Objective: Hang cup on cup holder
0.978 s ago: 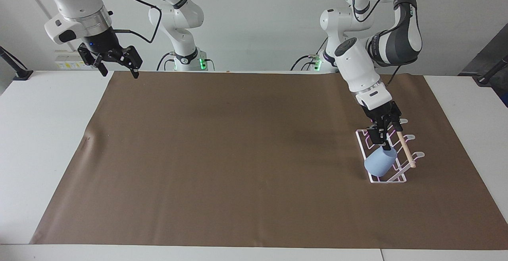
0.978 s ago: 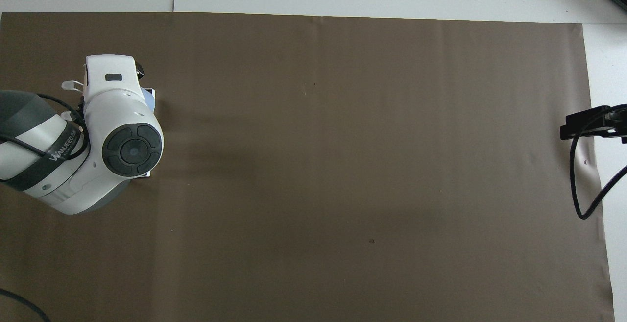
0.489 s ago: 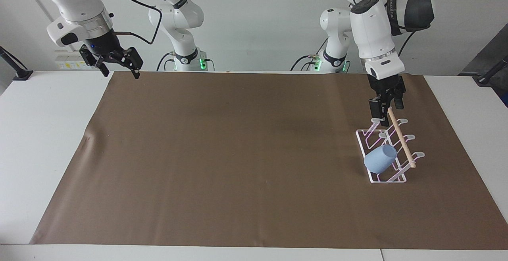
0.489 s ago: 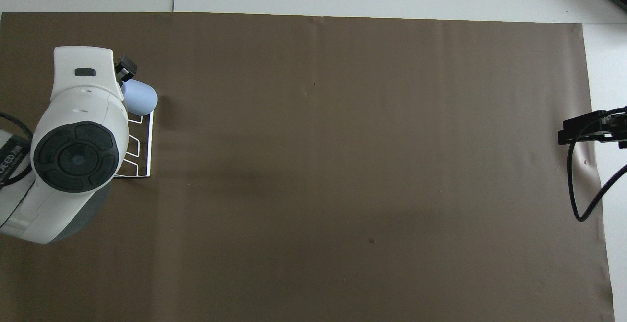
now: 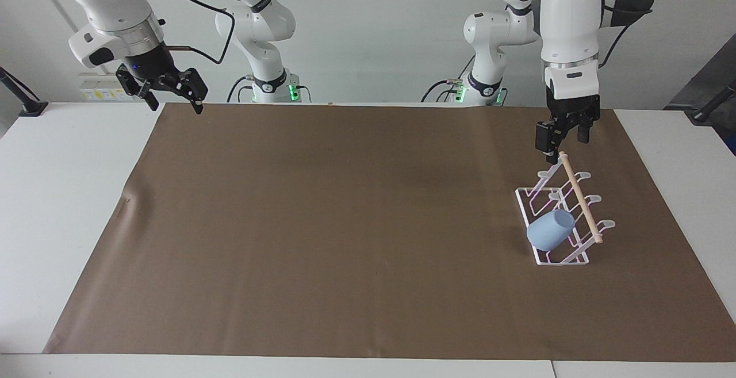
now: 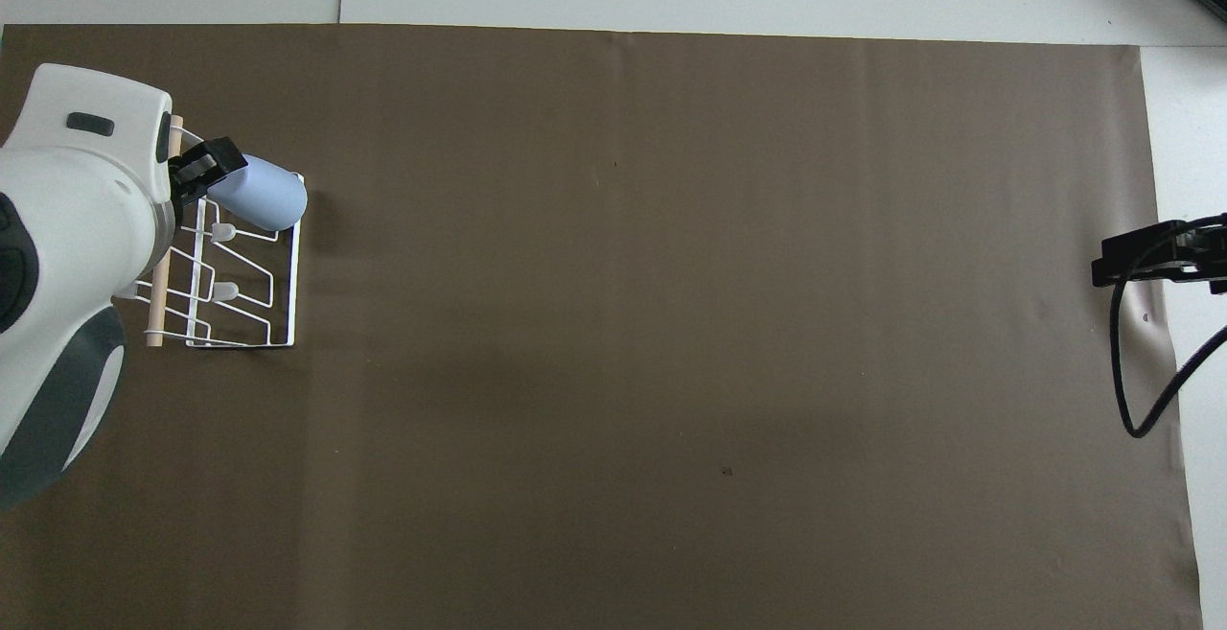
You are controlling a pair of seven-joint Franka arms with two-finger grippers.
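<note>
The light-blue cup (image 5: 551, 230) sits tilted on a prong of the white wire cup holder (image 5: 582, 201), at the holder's end farther from the robots, at the left arm's end of the table. Its closed bottom points away from the table's middle. Cup (image 6: 261, 193) and holder (image 6: 286, 296) also show in the overhead view. My left gripper (image 5: 561, 142) is open and empty, raised over the holder's end nearer to the robots; it also shows in the overhead view (image 6: 199, 172). My right gripper (image 5: 170, 91) is open and empty and waits in the air over the mat's edge at the right arm's end.
A brown mat (image 5: 345, 222) covers most of the white table (image 5: 63, 194). The right arm's black cable (image 6: 1123, 361) hangs over the mat's edge at the right arm's end.
My left gripper has let go of the cup and risen away from the holder, back toward the robots. The cup stays on its prong. The right arm has hardly moved.
</note>
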